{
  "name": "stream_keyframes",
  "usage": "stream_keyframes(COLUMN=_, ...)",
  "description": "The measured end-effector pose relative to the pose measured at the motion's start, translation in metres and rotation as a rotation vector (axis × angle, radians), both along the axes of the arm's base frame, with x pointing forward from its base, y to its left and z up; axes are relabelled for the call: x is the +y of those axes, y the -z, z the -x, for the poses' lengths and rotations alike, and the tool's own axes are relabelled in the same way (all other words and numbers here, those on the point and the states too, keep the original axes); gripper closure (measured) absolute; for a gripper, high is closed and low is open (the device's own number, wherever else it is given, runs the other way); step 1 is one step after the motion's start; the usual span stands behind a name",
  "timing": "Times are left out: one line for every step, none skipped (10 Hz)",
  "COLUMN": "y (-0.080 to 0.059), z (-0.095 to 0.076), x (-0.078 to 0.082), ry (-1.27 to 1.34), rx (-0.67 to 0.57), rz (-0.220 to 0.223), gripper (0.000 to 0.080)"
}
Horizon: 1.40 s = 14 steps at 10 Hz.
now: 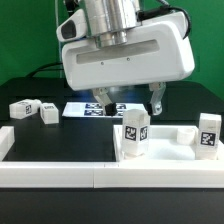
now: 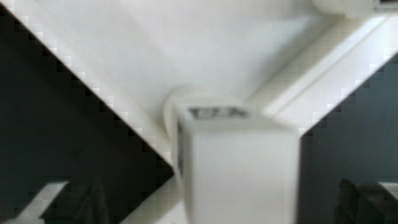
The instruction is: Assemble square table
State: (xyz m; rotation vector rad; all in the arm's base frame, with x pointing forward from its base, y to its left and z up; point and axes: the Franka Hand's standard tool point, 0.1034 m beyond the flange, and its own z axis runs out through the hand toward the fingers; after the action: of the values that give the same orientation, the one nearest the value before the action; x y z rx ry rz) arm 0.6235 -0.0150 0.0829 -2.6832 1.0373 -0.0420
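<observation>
- Hanging over the square table top, the two-finger gripper [image 1: 128, 103] has its jaws apart, holding nothing.
- The wrist view shows the white plastic square table top [image 2: 178, 50] below, with a white tagged block leg [image 2: 231, 170] between the dark fingertips [image 2: 54, 200], untouched.
- In the exterior view, two more legs [image 1: 22, 108] [image 1: 48, 113] lie at the left, an upright leg [image 1: 133, 135] stands near the front, and a right leg [image 1: 207, 135] stands beside it.

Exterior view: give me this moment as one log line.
end effector: open, empty | below it: upright table leg | loose table legs: two, exterior view's left
</observation>
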Motion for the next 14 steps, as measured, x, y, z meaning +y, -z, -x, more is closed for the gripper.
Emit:
stream_keyframes(y=0.005, z=0.000, x=0.007, ry=0.025, rx=0.011, rz=0.003, gripper=0.0150)
stream_keyframes(y=0.008, z=-0.001, x=0.019, ry=0.028, rx=0.026, rz=0.015, gripper=0.0150)
stream_keyframes(y=0.010, z=-0.003, x=0.023, ry=0.017, rx=0.026, rz=0.022, gripper=0.0150)
stream_keyframes(y=0.011, z=-0.003, x=0.023, ry=0.009, rx=0.028, rz=0.028, gripper=0.0150)
stream_keyframes(y=0.011, z=-0.003, x=0.022, ry=0.010, rx=0.028, rz=0.028, gripper=0.0150)
stream_keyframes(y=0.011, z=-0.003, x=0.022, ry=0.011, rx=0.028, rz=0.028, gripper=0.0277)
stream_keyframes(y=0.011, z=-0.003, x=0.022, ry=0.032, rx=0.033, rz=0.026, gripper=0.0414)
stream_keyframes(y=0.013, z=-0.001, x=0.019, ry=0.032, rx=0.037, rz=0.030, gripper=0.0414)
stream_keyframes(y=0.013, z=-0.001, x=0.018, ry=0.100, rx=0.053, rz=0.023, gripper=0.0502)
stream_keyframes(y=0.013, z=-0.001, x=0.018, ry=0.186, rx=0.072, rz=0.014, gripper=0.0503)
stream_keyframes(y=0.013, z=-0.001, x=0.018, ry=0.248, rx=0.086, rz=0.007, gripper=0.0503)
stream_keyframes(y=0.013, z=-0.001, x=0.019, ry=0.299, rx=0.097, rz=0.001, gripper=0.0503)
stream_keyframes(y=0.013, z=-0.001, x=0.021, ry=0.521, rx=0.143, rz=-0.023, gripper=0.0503)
stream_keyframes(y=0.014, z=-0.001, x=0.027, ry=0.724, rx=0.167, rz=-0.040, gripper=0.0505)
